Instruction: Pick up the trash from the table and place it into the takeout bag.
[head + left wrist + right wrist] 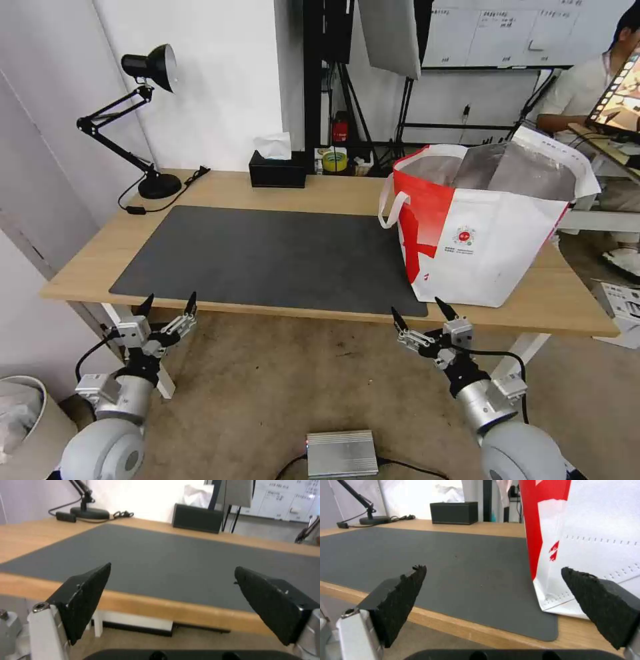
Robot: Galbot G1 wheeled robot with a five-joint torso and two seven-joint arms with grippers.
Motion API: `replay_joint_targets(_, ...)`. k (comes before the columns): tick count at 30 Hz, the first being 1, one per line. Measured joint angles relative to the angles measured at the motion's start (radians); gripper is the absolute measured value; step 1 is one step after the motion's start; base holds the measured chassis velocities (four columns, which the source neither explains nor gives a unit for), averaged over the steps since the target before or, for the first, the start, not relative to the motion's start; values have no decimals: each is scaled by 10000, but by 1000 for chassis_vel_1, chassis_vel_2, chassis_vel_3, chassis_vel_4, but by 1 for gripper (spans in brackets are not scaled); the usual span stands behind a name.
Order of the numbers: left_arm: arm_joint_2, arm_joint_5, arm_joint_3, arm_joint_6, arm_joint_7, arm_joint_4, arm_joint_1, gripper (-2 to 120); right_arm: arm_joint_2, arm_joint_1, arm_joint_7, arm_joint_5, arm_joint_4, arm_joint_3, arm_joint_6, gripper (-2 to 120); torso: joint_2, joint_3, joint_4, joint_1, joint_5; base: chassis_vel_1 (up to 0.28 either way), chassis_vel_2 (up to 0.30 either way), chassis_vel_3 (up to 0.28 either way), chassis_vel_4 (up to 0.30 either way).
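Nearest to me, both hands hung just short of the desk's near edge, a little above the height of its top. My left hand point(167, 305) sat off the near-left corner of the mat, its two black fingers spread wide with nothing between them; the left wrist view showed the same gap point(171, 580) over the desk edge. My right hand point(419, 311) sat off the mat's near-right corner, fingers likewise spread apart and holding nothing, with the right wrist view point(493, 580) looking past them at the bag's lower corner.

On the desk point(93, 257), the takeout bag point(490, 247) stood upright at the right end, its near-left corner resting on the dark grey mat point(267, 257), the rest on bare wood. Its mouth gaped open, showing silver foil lining, and a white loop handle point(391, 207) hung off the red side panel. I could see into the bag from the head view.

Farther back, a black tissue box point(277, 171) stood at the far edge, and a black desk lamp point(143, 120) stood at the far left.
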Motion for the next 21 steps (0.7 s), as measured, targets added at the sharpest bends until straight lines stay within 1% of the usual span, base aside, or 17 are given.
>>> replay_joint_targets(13, -290, 128, 125, -247, 133, 182, -22, 100, 0, 0, 0, 0, 0, 0, 0, 100, 0, 0, 0, 0, 0, 0, 0, 0, 0)
replay_joint_targets(21, -326, 134, 126, -414, 189, 273, -100, 100, 0, 0, 0, 0, 0, 0, 0, 100, 0, 0, 0, 0, 0, 0, 0, 0, 0)
